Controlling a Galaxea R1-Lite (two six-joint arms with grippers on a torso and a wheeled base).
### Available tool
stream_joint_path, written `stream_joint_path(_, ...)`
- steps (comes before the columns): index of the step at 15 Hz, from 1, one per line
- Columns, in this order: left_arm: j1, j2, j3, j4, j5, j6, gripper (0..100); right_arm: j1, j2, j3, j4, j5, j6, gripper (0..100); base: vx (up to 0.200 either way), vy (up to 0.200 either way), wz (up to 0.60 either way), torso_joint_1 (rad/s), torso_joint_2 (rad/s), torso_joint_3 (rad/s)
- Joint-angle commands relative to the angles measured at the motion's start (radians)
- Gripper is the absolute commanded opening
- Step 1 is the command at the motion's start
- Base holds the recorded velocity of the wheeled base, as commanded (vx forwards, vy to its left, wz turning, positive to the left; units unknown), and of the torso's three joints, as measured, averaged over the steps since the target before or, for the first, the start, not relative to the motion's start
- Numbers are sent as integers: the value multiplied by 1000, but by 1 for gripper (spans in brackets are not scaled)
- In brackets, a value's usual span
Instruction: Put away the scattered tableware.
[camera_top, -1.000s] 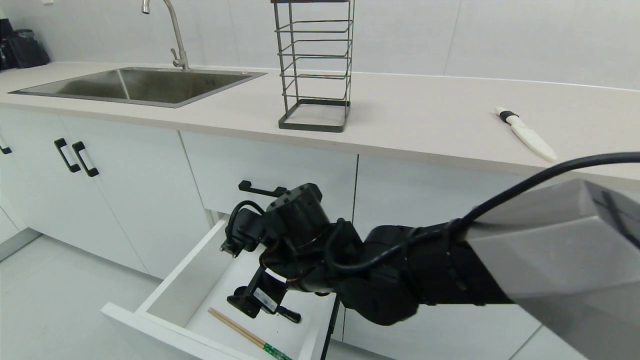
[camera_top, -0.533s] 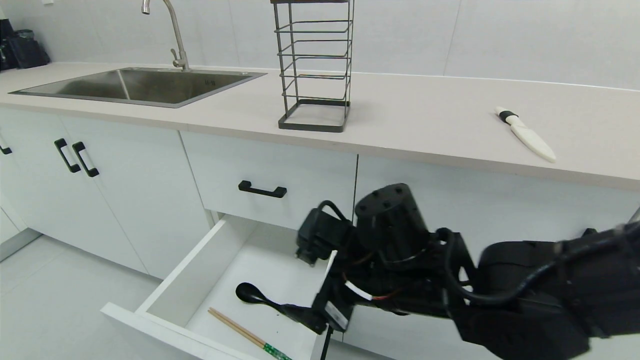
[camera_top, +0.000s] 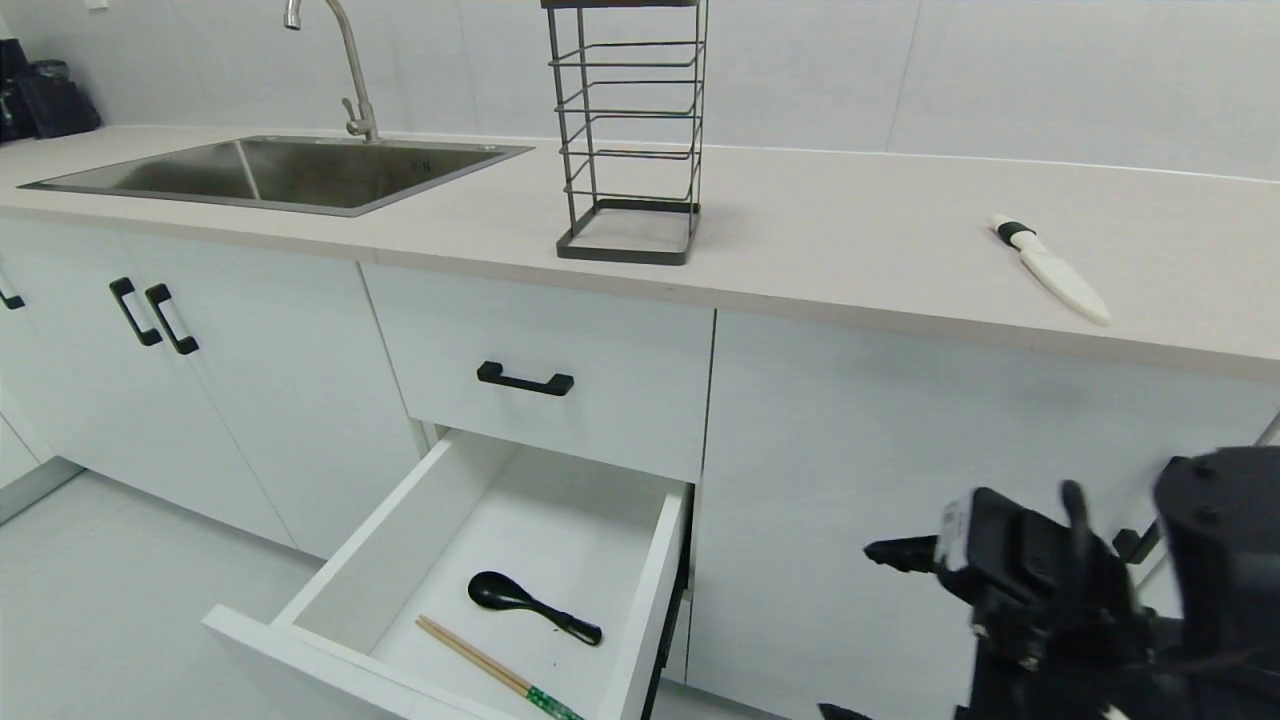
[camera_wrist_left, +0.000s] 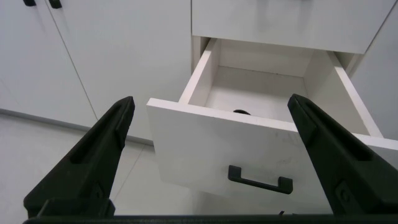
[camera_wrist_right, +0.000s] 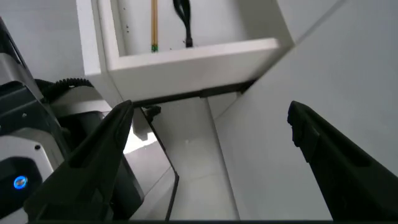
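— Where is the tableware?

— A black spoon (camera_top: 535, 607) and a pair of chopsticks (camera_top: 490, 668) lie side by side on the floor of the open drawer (camera_top: 645, 590), ahead of the left hand (camera_wrist_left: 210, 101) and below its fingertips. A white knife (camera_top: 1050, 268) lies flat on the table (camera_top: 850, 230), high above the right hand (camera_wrist_right: 210, 109) and well apart from it.

— And the hands themselves?

— Both are spread wide and empty. The left one faces the drawer front, with the drawer handle (camera_wrist_left: 258, 180) just under its line. The right one hangs low beside the drawer's outer side, against the cabinet door.

— Why is the drawer standing out?

— I'd say so the last piece can go in; the knife looks like the one item not yet put away.

— What does fetching it call for?

— Probably a lift to table height and a pinch near the dark band. The knife lies flat, so a shallow grip could slip.
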Motion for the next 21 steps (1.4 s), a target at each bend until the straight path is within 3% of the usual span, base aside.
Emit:
stream_joint_path(1, 0, 2, 0, 0, 0, -1, 100, -60, -270, 133, 43, 1, 1, 100, 0, 0, 0, 0, 0, 0)
stream_joint_path(13, 0, 2, 0, 0, 0, -1, 100, -342, -849, 211, 84, -2, 6, 100, 0, 0, 0, 0, 0, 0)
stream_joint_path(16, 0, 2, 0, 0, 0, -1, 100, -531, -975, 208, 73, -3, 69, 100, 0, 0, 0, 0, 0, 0)
stream_joint_path(18, -2, 2, 0, 0, -1, 1, 100, -716, -1087, 200, 76, 4, 87, 100, 0, 0, 0, 0, 0, 0)
stream_joint_path(21, 0, 2, 0, 0, -1, 1, 100, -776, -1163, 231, 75, 3, 79, 100, 0, 0, 0, 0, 0, 0)
